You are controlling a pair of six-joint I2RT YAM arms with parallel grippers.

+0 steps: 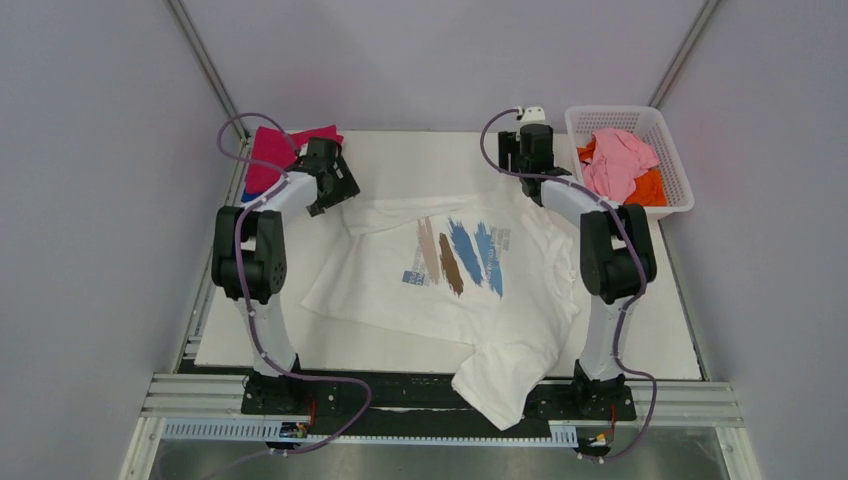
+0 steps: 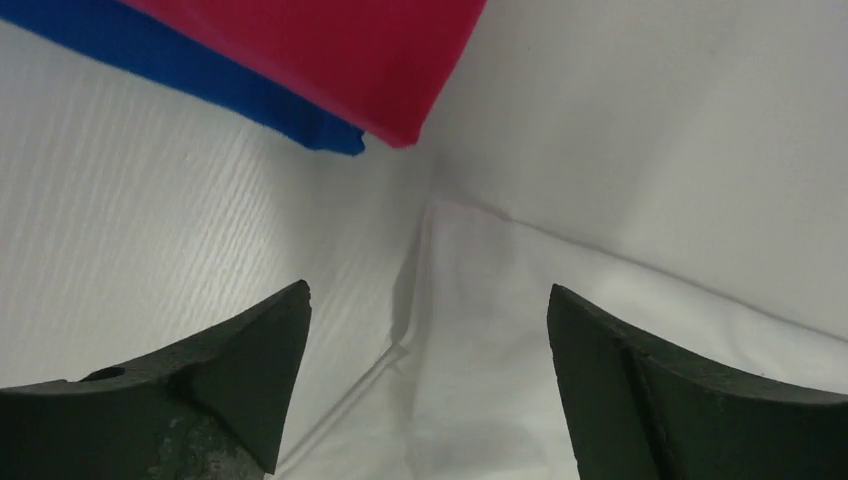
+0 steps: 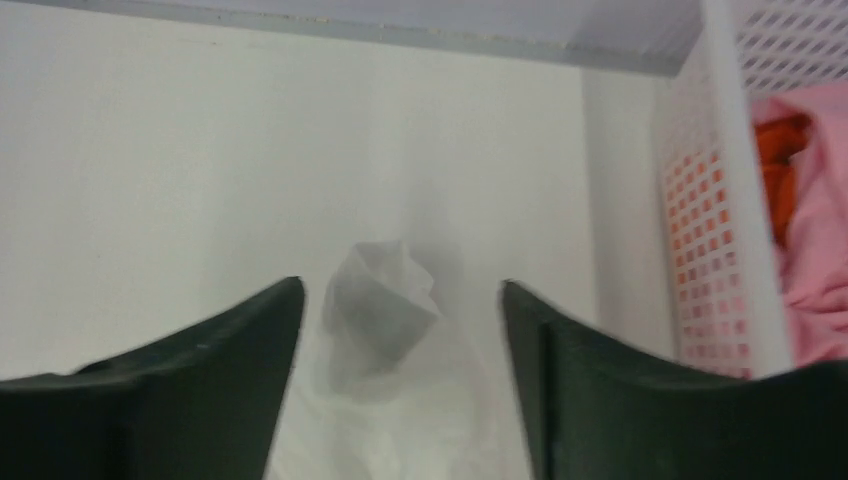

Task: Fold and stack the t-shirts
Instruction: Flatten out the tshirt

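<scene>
Left gripper [image 2: 428, 290] hangs open over the far-left corner of the white printed t-shirt [image 1: 395, 290]. Right gripper [image 3: 400, 285], jaws also apart, straddles a crumpled peak at its far-right edge. Soft and wrinkled, the shirt lies spread mid-table, one sleeve drooping over the edge.

White printed t-shirt [image 1: 450, 270] across table [image 1: 660, 340], one end over the near edge

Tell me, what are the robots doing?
Two robot arms are working on a white printed t-shirt spread out on the table. The left end effector and right end effector are open over its far corners, gripping nothing. A magenta t-shirt lies folded on a blue t-shirt at far left; a pink t-shirt and an orange t-shirt wait in the basket.
</scene>
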